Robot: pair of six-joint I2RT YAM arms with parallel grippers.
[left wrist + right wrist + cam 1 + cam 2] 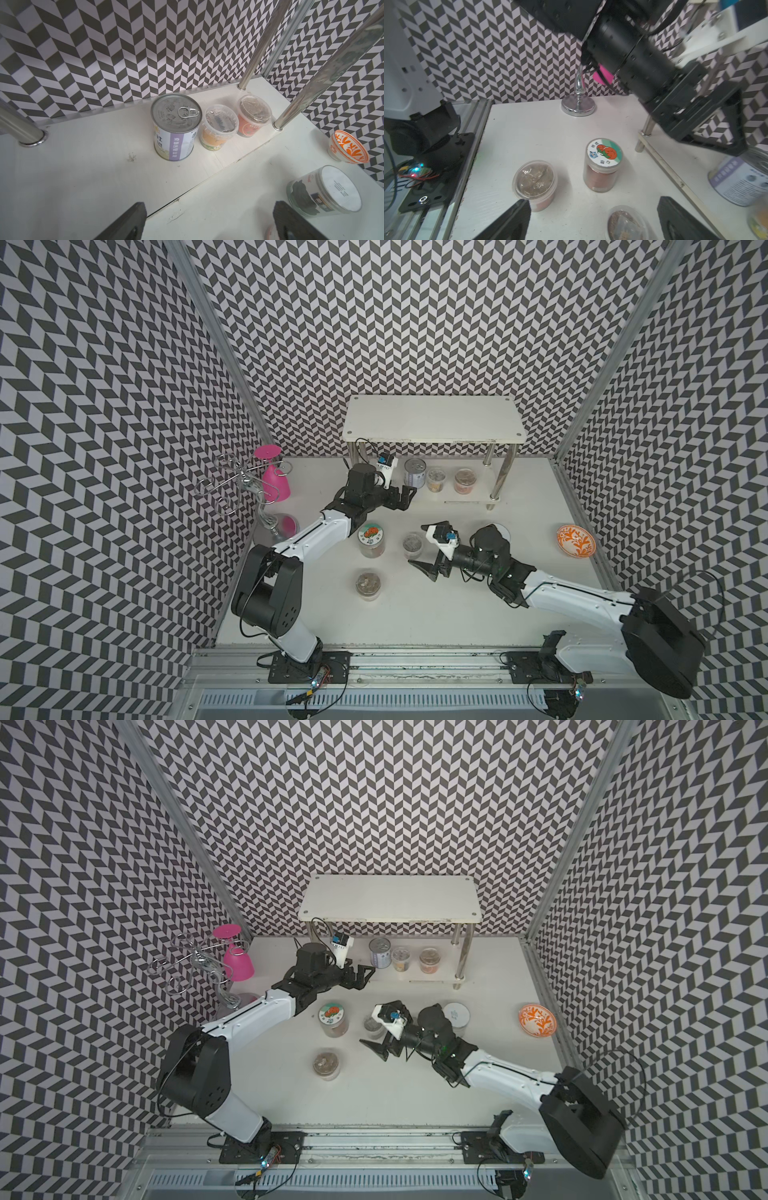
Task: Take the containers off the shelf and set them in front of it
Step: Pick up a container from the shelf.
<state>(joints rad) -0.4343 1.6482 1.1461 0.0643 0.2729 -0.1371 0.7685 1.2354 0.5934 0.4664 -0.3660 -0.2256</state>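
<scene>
Left gripper (402, 498) hangs wide open just short of the can (414, 474), gripping nothing. The can, an orange tub (436, 480) and a red tub (464, 481) stand in a row on the lower tier of the shelf (432, 418). Right gripper (416, 544) is spread wide too, with nothing between its fingers and a clear tub (627, 223) on the table below. Also on the table in front of the shelf are 4 more: a tomato-lidded jar (371, 539), a brown tub (368, 584), a white-lidded jar (456, 1017) and a pinkish tub.
</scene>
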